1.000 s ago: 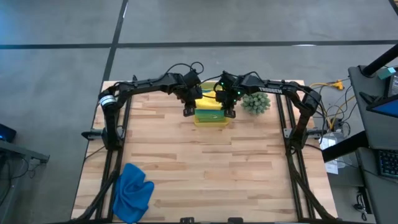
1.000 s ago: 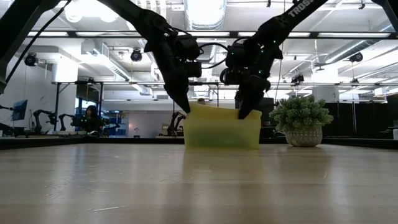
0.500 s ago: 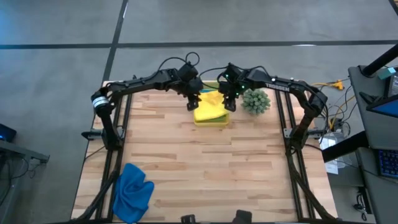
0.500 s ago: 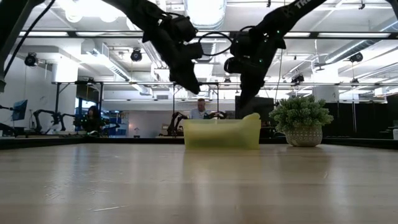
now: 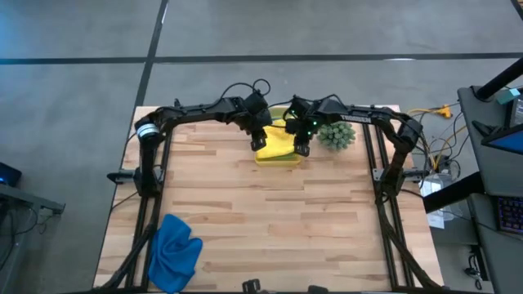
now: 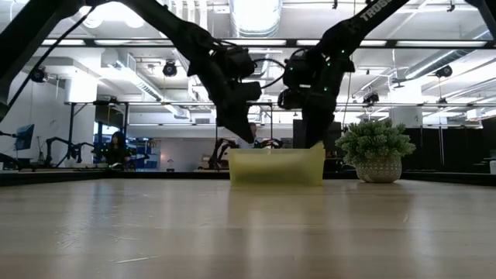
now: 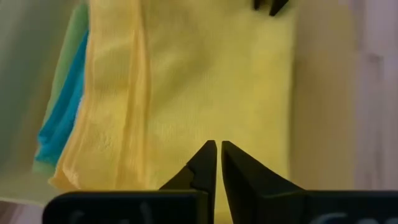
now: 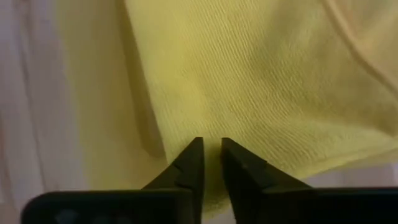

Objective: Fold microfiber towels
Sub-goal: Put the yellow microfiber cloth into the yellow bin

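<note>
A folded yellow towel (image 5: pixel 278 140) lies on top inside the translucent yellow-green bin (image 6: pixel 275 167) at the table's far middle. Under it, at one side, the edges of a teal towel (image 7: pixel 62 118) and a lime green towel (image 7: pixel 68 50) show. A royal blue towel (image 5: pixel 174 251) lies crumpled at the near left corner. My left gripper (image 7: pixel 218 149) is shut over the yellow towel's left part. My right gripper (image 8: pixel 210 146) reaches down into the bin's right end, its fingers nearly together at the towel's edge. My left gripper points its shut fingertips (image 7: pixel 208 155) slanting down at the yellow towel's flat top; whether they touch it I cannot tell. My right gripper comes from above with its fingers (image 8: pixel 189 158) at the yellow towel's edge (image 8: pixel 208 134), which shows in the narrow gap between them. The towel lies in the bin.
A small spiky green plant in a pot (image 5: pixel 336 134) stands just right of the bin, close to my right arm. The wide wooden tabletop (image 5: pixel 270 220) spreads out on the near side of the bin.
Both grippers rose clear of the bin, then came back down onto the yellow towel. My left gripper now stands a little farther toward the table's right. The yellow towel lies askew in the bin with its right end bulging.
</note>
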### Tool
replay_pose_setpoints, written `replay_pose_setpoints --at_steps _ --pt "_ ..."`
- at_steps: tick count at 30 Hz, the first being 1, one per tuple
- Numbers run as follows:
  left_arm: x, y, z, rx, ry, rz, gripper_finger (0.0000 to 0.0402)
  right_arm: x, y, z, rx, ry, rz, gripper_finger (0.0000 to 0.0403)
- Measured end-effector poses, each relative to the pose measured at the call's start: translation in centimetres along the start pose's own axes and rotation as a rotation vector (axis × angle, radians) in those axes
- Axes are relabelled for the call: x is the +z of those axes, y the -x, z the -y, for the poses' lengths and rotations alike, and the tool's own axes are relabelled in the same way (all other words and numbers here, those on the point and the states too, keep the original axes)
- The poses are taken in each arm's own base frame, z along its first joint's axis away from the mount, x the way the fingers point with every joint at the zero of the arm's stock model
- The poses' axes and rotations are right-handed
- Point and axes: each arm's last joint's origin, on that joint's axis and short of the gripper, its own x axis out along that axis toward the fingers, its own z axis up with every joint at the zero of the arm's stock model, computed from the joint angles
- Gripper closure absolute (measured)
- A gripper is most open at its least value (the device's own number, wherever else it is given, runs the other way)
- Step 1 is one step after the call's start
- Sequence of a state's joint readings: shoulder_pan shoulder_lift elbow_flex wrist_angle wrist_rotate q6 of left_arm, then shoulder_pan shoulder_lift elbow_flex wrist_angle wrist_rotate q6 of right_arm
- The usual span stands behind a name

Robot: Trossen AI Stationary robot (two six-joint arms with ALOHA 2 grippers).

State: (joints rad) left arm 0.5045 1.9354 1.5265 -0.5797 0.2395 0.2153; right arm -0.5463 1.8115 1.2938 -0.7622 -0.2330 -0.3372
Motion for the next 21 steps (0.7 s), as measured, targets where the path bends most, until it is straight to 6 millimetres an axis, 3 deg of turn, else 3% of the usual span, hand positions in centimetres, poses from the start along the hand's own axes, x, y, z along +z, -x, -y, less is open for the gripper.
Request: replay_pose_setpoints --at_steps 4,13,16,21 --pt "-0.3 -0.6 -0.4 0.03 0.008 -0.024 0.039 0.1 -1.5 -0.2 0.011 -0.009 -0.036 0.0388" --pt "-0.4 -0.5 -0.9 0.066 0.008 -0.031 0.0389 0.0 -3.3 -1.1 0.038 -0.02 -0.1 0.0394" --pt "-0.5 -0.6 -1.1 0.068 0.009 -0.029 0.0389 0.2 -2.4 -1.2 0.029 -0.056 -0.087 0.0394" --pt "-0.5 -0.6 -1.1 0.066 0.01 -0.029 0.0389 1.2 0.9 -1.3 -0.12 -0.059 -0.009 0.0394"
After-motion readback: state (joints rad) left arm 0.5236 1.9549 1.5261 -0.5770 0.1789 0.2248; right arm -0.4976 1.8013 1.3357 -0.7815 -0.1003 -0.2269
